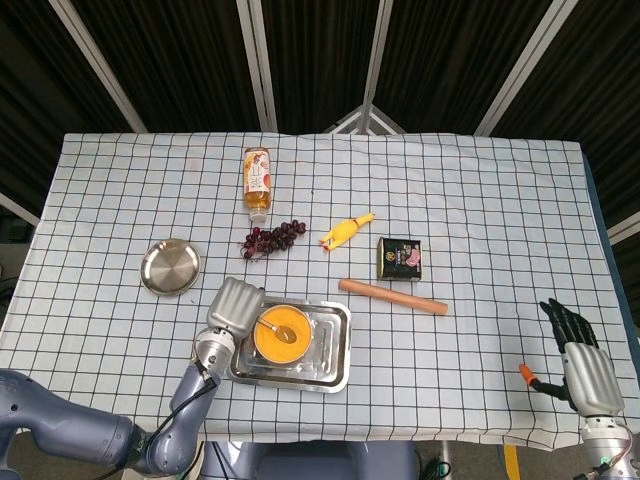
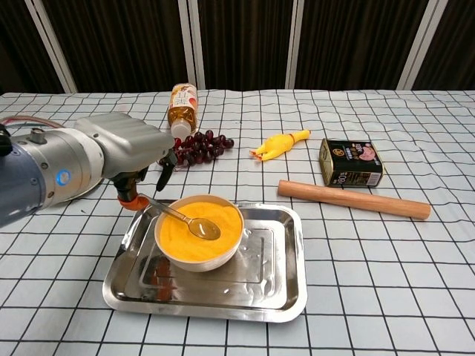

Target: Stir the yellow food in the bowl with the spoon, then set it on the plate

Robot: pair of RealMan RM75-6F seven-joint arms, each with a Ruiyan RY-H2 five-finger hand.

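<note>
Checked tablecloth (image 1: 480, 190) across the whole tabletop, dark slatted walls behind, and near the front edge the tray (image 2: 274, 293) carries the bowl (image 2: 199, 231) of yellow food with the spoon (image 2: 185, 219) lying in it. Left hand (image 2: 133, 152) sits right at the handle tip, grip impossible to call; right hand (image 1: 580, 355) idles, fingers apart, at the front right corner. A clumsy pinch could flick the spoon out or shove the bowl, and the plate (image 1: 170, 267) waits near the left edge.

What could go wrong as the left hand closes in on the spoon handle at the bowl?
The left hand hangs right at the handle of the spoon, but no grip shows. A clumsy pinch could flick yellow food out of the white bowl. The bowl sits loose in the shiny steel tray, so a sideways push may slide it. The round metal plate lies behind the arm, hidden in the chest view.
</note>
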